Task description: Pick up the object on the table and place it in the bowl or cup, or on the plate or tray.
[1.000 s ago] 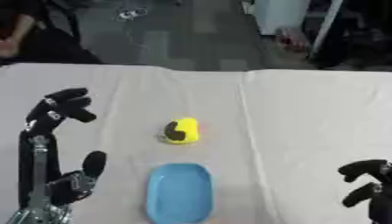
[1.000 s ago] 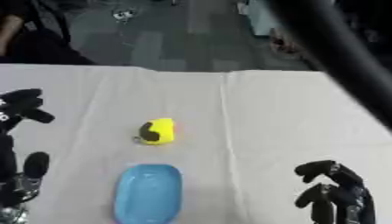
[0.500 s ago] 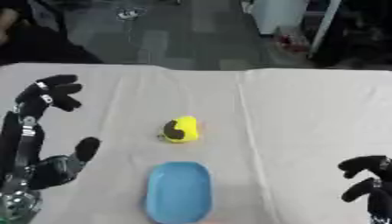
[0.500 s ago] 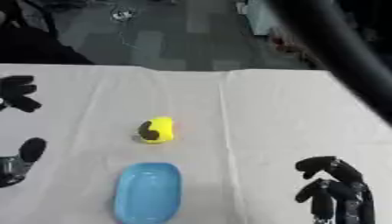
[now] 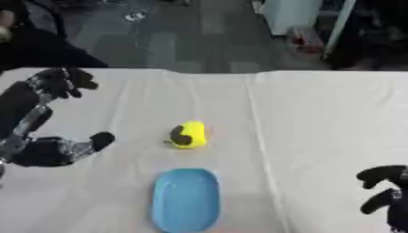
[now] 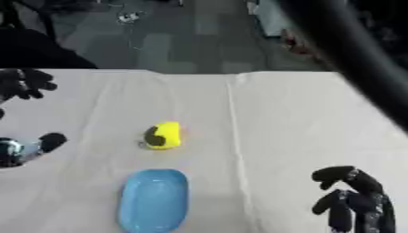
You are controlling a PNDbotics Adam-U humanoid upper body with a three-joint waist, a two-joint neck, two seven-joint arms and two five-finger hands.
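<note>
A cloth-covered table (image 5: 318, 118) stood before a dark floor. The left hand (image 5: 48, 136) had turned since a second earlier, fingers spread wide and holding nothing, so no grasp had begun. One yellow-and-black object (image 5: 188, 134) lay mid-table just beyond one blue tray (image 5: 185, 200); the right hand (image 6: 354, 200) rested near right, fingers relaxed.

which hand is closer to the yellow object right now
Left. The left hand is open at the view's left edge, level with the yellow object and apart from it. The right hand sits in the lower right corner, farther away and nearer the robot.
</note>
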